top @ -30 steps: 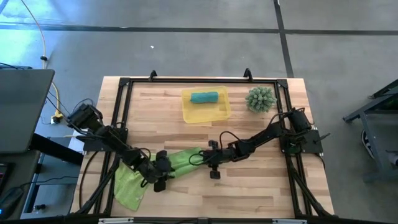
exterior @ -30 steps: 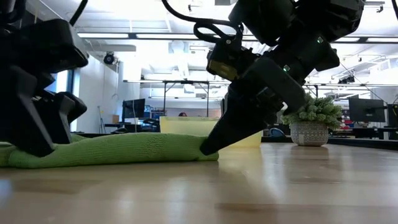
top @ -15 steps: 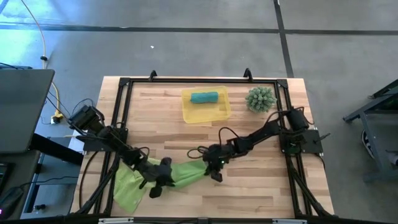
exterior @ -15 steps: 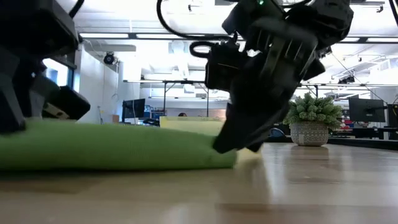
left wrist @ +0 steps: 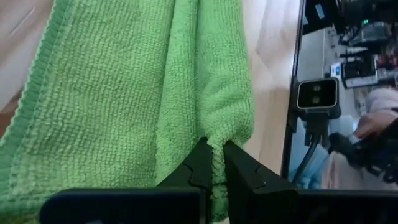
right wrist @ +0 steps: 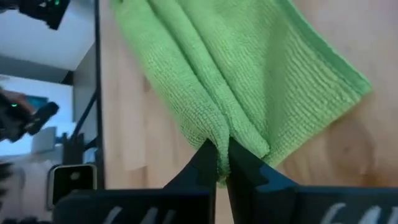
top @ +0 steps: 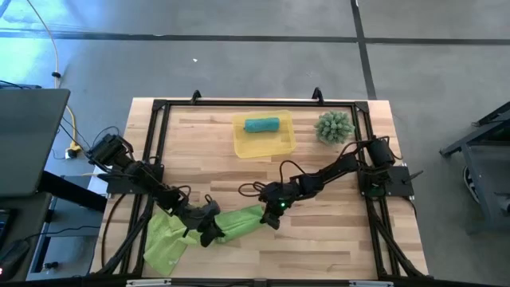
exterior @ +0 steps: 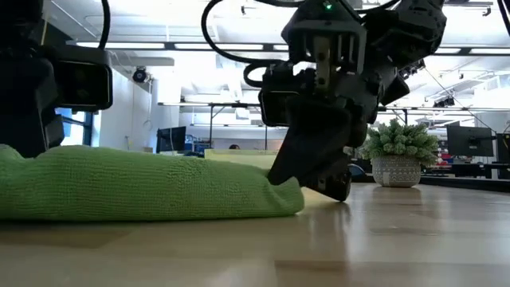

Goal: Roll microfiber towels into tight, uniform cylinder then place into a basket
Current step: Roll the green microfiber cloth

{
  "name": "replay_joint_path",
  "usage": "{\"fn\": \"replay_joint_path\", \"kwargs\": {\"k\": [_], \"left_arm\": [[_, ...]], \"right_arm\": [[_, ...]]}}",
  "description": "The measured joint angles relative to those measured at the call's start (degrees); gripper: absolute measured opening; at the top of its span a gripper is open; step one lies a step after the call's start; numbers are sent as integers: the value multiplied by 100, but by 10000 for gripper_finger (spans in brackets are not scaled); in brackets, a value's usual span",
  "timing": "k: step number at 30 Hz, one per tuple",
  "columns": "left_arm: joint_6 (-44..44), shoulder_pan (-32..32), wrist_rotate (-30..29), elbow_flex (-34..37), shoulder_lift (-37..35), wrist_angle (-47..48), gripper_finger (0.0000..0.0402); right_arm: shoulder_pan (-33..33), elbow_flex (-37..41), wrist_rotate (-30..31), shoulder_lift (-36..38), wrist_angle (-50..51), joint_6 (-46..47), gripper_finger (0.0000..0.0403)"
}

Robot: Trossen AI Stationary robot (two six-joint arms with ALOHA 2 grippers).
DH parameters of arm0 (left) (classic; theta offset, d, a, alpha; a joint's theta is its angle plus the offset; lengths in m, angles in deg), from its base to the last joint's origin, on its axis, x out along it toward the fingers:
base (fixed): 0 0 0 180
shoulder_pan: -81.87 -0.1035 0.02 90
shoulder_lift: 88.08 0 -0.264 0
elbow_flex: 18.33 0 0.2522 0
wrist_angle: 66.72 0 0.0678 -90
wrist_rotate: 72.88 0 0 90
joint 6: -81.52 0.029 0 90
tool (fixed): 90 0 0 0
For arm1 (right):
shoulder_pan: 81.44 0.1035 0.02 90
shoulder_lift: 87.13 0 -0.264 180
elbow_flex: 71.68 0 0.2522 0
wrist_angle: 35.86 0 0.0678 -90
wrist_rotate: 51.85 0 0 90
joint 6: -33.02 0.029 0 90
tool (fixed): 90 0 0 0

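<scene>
My left gripper (top: 209, 232) has closed, so both it and my right gripper (top: 269, 218) pinch the lime-green towel's (top: 239, 221) edge; rolling it evenly comes next.

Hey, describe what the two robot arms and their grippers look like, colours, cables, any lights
Both arms are black, jointed, with looping black cables. The left gripper and right gripper each end in two dark, tapered fingers. The right arm's wrist shows a small green light in the low view.

Around the work area we see

A spiky green plant (top: 334, 127) in a patterned pot (exterior: 396, 171) near the wooden table's (top: 319, 247) far right corner.
</scene>
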Motion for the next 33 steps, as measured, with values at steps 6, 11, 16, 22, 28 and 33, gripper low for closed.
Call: {"fn": "replay_joint_path", "kwargs": {"k": [6, 11, 16, 22, 28, 33], "left_arm": [[-518, -50, -21, -58, -31, 591, 10], [-215, -74, -11, -72, -33, 702, 10], [-38, -88, 20, -216, -31, 1172, 10], [-33, -98, 10, -245, -31, 1256, 10], [-25, -103, -7, -245, -31, 1254, 10], [-38, -107, -20, -245, -31, 1236, 10]], "right_arm": [[-7, 15, 182, 49, -20, -1406, 62], [-109, 48, 251, 382, 322, -2176, 128], [-238, 35, 466, 1035, 1065, -2894, 152], [468, 26, 1226, 1320, 733, -5132, 154], [1136, 24, 2439, 917, 104, -6359, 154], [1215, 24, 2706, 494, -392, -6439, 169]]}}
